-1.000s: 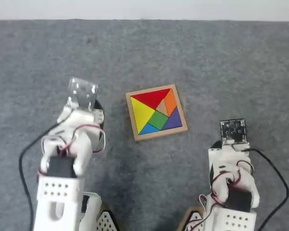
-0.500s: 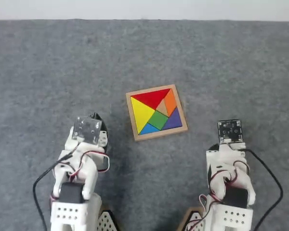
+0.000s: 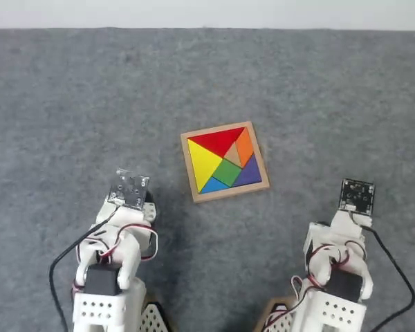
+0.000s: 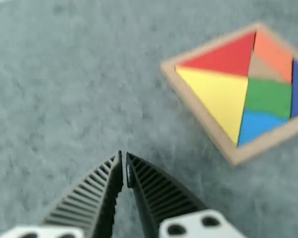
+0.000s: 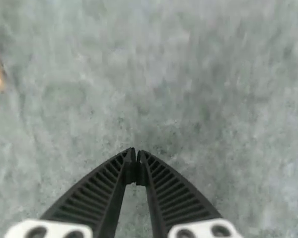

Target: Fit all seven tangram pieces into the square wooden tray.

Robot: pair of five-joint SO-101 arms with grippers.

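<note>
Seven tangram pieces point(image 3: 203, 162) fill the square wooden tray point(image 3: 229, 194), packed edge to edge inside its rim, near the middle of the grey carpeted table point(image 3: 69, 97). My left gripper point(image 4: 124, 166) is clenched on nothing, its tips pressed together above the carpet, at about 8 o'clock from the tray and apart from it. My right gripper point(image 5: 135, 163) is likewise clenched and empty, over carpet at about 4 o'clock from the tray.
</note>
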